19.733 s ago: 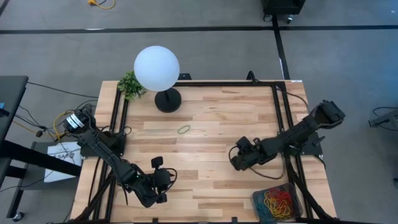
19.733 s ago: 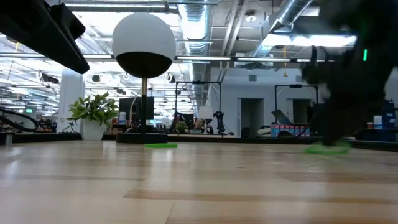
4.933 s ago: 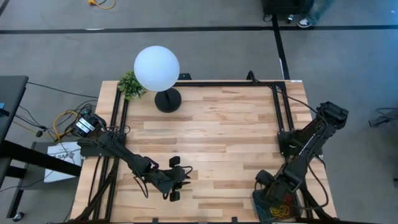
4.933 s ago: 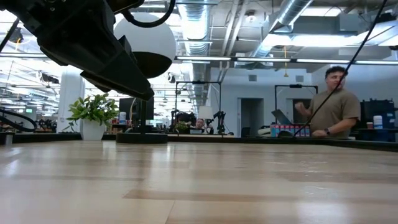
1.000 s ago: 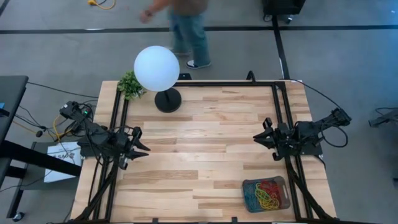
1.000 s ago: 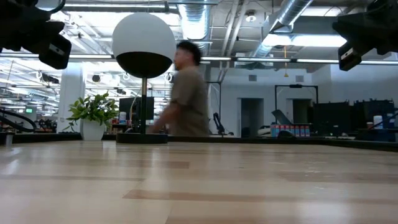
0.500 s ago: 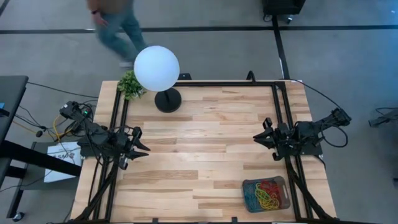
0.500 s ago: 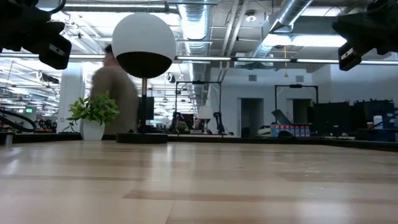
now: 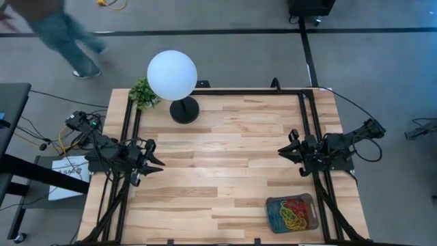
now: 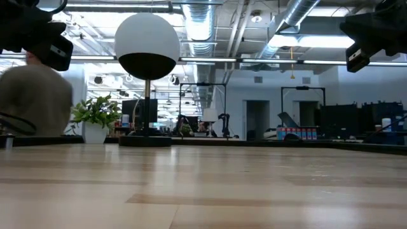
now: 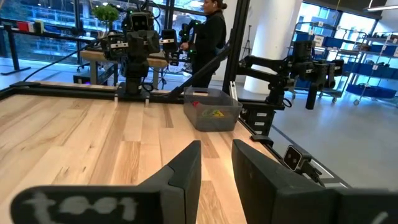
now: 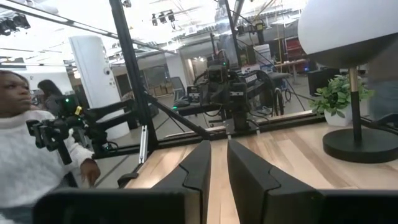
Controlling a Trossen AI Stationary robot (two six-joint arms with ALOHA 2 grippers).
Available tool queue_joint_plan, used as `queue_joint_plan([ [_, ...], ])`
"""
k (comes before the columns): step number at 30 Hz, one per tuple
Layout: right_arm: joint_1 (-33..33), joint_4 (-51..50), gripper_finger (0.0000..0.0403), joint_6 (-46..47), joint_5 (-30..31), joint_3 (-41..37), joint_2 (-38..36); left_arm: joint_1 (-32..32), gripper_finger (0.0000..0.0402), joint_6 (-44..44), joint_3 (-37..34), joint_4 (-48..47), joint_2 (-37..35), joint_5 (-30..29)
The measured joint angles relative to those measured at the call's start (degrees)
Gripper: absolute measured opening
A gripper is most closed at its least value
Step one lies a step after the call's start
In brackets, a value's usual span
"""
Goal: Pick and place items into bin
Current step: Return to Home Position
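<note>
Looked down on a pale plank surface (image 9: 225, 171) edged with black rails (image 9: 128, 137). Found the bin (image 9: 268, 214) nearest, at the front right corner, flat on the wood, with the rubber bands (image 9: 295, 212) heaped inside it in a tangle of red, yellow, green and grey-blue. Farther back, about midway along the sides, found both arms folded low over the rails and well apart from the bin. Placed the left gripper (image 9: 158, 164) at the left edge, pointed inward, and the right gripper (image 9: 281, 150) at the right edge, facing it across bare wood. Read each from its own wrist camera as parted by only a narrow gap, with nothing held between the dark fingers (image 11: 186, 171) of the left or those of the right. Beyond them, at the far edge left of centre, noted a white globe lamp (image 9: 172, 74) on a round black base (image 9: 184, 109), and a small green plant (image 9: 142, 93) just beside it near the far left corner. Past the surface, on the grey floor (image 9: 273, 61), made out a blurred person in blue trousers (image 9: 61, 31) off the far left corner. From the right wrist camera, caught a person in a white sweater (image 12: 31, 155) beside the left arm's frame; from the left wrist camera, a person in dark clothes (image 11: 208, 37) behind the right arm.
</note>
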Motion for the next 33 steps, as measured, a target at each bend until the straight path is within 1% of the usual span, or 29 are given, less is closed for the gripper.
queue_joint_plan([
  [33, 0.0, 0.0, 0.0048, 0.0, 0.0, 0.0, 0.0, 0.0, 0.008, 0.3, 0.0, 0.0, 0.0, 0.0],
])
